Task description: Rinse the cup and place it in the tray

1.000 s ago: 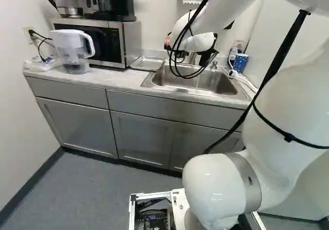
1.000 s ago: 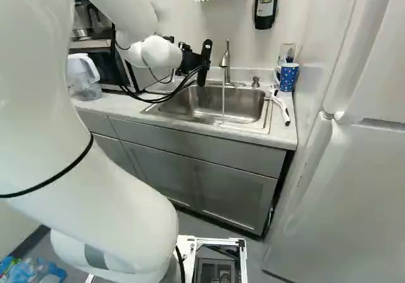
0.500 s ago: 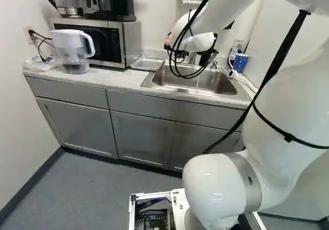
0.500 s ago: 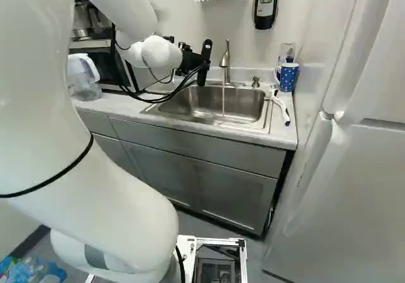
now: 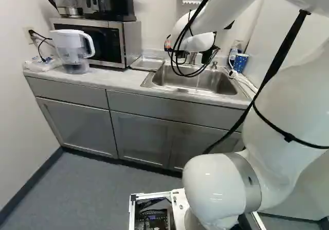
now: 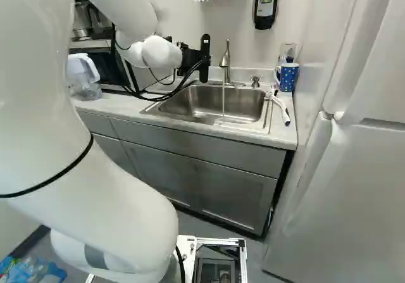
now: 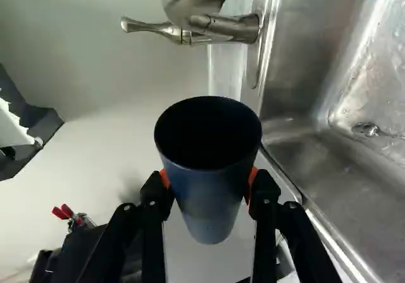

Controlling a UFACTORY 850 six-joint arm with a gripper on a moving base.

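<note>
At the back left of the sink (image 6: 171, 109), the gripper (image 6: 195, 58) hangs above the rim in the right base view. The wrist view has the gripper (image 7: 209, 188) shut on a dark blue cup (image 7: 212, 197), an orange pad against each side. The cup's mouth is turned toward the wrist camera and its inside is dark. The faucet (image 6: 225, 61) stands close beyond the gripper; a thin water stream falls from it into the sink. A shallow metal tray (image 5: 148, 63) lies between microwave and sink. Neither base view lets me make out the cup.
A dotted blue mug (image 6: 288, 75) and a white-handled brush (image 6: 281, 109) are right of the sink. A water pitcher (image 5: 74, 50) and microwave (image 5: 108, 42) stand on the left counter. A soap dispenser (image 6: 266, 1) hangs on the wall, and a fridge (image 6: 342, 188) stands at the right.
The gripper end has turned and risen slightly; its black part, tilted earlier in the right base view, now stands upright. Base, tray and mug have stayed put.
</note>
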